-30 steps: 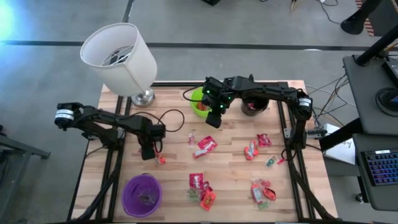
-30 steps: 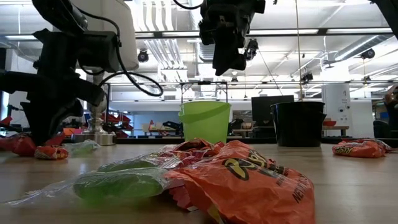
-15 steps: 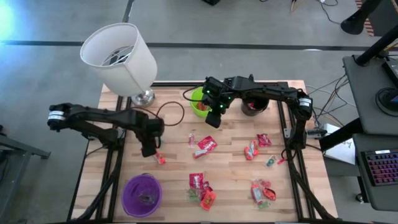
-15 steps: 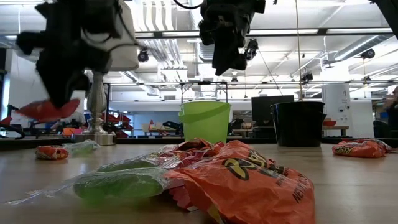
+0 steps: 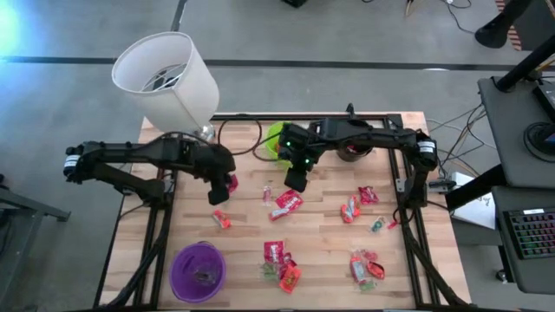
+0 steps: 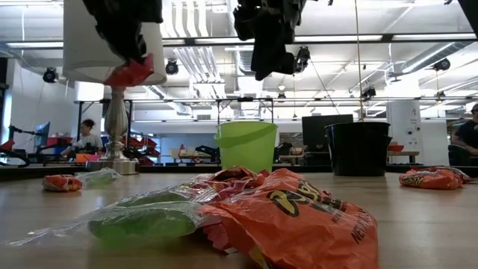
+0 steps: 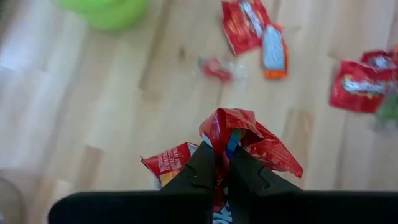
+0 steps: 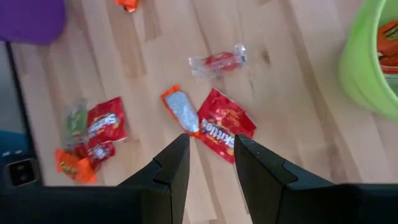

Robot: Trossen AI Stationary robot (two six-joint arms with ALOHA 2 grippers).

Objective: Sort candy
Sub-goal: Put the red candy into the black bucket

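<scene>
Nearest you, at the table's front edge: a purple cup (image 5: 199,270) on the left, then a cluster of red, orange and green candy (image 5: 279,264), then a second cluster (image 5: 366,267) towards the right.

Mid-table, left: one small red packet (image 5: 221,220) lying loose. Above it you have the left gripper (image 5: 222,191), lifted clear of the wood, fingers (image 7: 200,169) pinched fully together on a crumpled red wrapper (image 7: 249,138) that hangs from the tips.

Mid-table, centre: a clear-wrapped sweet (image 8: 217,61), and a red packet (image 8: 220,123) touching an orange-edged one (image 8: 180,110). Your right gripper (image 5: 296,178) hovers over this pair, jaws parted with nothing between them.

Mid-table, right: three or four more red sweets (image 5: 357,202), well apart from the centre group.

Far side: a green cup (image 5: 276,141) behind the right gripper, some orange candy visible inside it; a black cup (image 5: 352,149) just right of it, largely under the arm; a white lamp (image 5: 166,81) at the far-left corner.
</scene>
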